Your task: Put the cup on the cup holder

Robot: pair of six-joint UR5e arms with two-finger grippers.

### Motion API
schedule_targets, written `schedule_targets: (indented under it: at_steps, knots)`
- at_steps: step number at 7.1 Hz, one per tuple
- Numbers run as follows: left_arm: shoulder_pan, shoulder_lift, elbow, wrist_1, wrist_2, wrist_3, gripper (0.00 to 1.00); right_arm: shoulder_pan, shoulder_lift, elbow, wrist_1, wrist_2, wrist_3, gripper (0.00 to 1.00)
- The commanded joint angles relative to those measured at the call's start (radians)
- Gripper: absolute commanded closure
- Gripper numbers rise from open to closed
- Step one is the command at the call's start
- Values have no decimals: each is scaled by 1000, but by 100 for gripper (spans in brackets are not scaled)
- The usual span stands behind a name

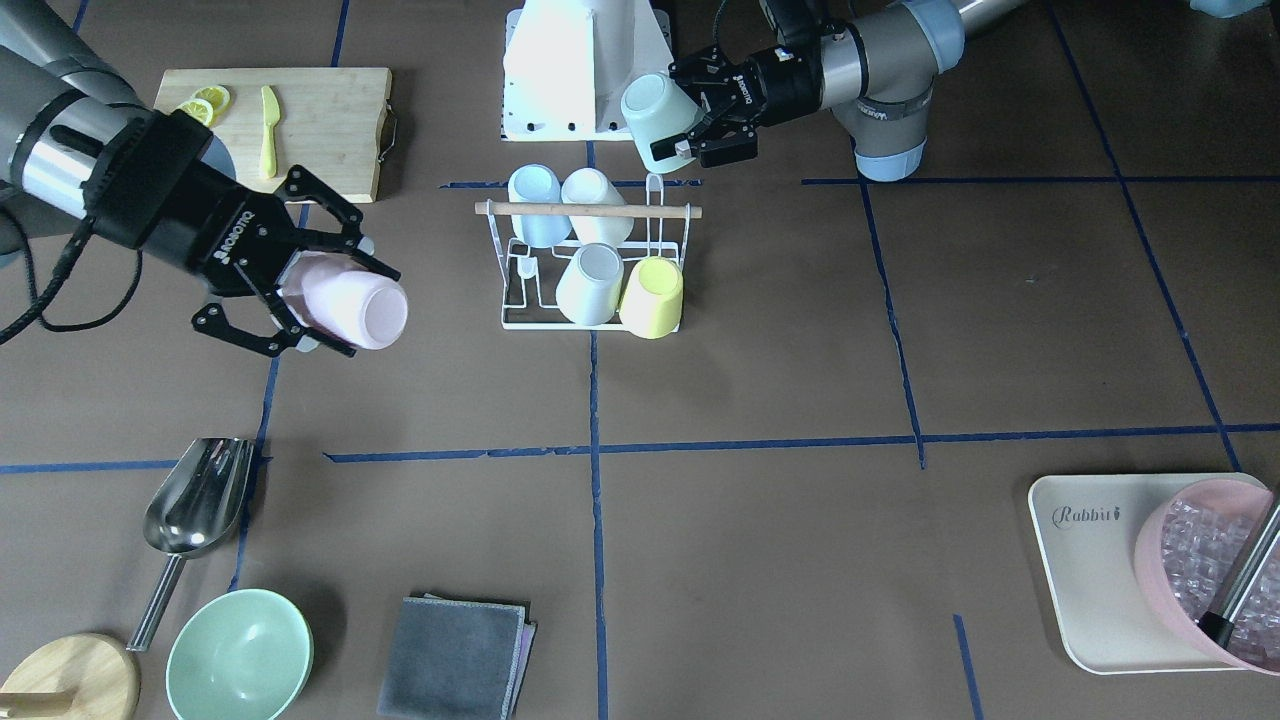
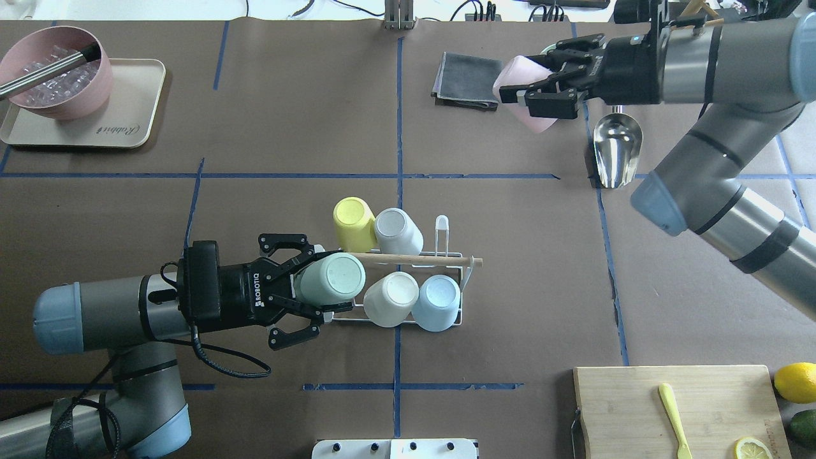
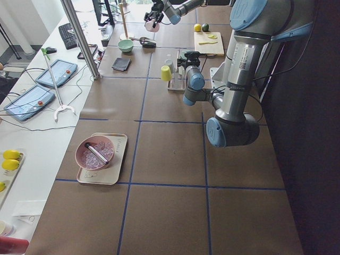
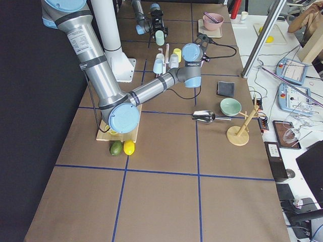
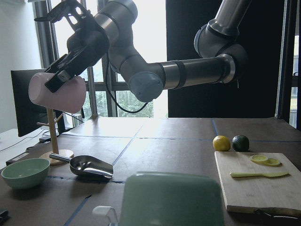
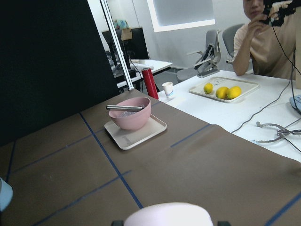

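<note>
So the green cup [image 2: 338, 275] is clamped in the left gripper [image 2: 325, 280] and held upside down at the left end of the holder [image 2: 414, 257], right by the rod's tip; whether a prong is touched can't be told. The holder is loaded with four cups [image 2: 392, 296], and a wire loop [image 2: 441, 228] stands uncovered at its right end. The pink cup [image 1: 350, 305] is gripped by the right gripper [image 2: 529, 80], well apart, near the scoop [image 2: 615, 150]

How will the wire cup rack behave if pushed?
The cup rack looks like thin wire, so probably light and apt to slide. The four cups on it likely add steadying weight. Its tall, narrow frame might tip.
</note>
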Motion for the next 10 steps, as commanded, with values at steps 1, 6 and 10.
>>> schedule_targets:
  at_steps: [1,6,10]
  knots:
    - [17,-18,34,-8,41,-1,92,-88,37,-54,144,-163,23,100]
    - [45,-31,89,-9,74,-6,82,-275,45,-122,203,-367,-369,100]
    - [45,-17,97,-49,101,-7,0,-371,26,-139,218,-406,-423,100]
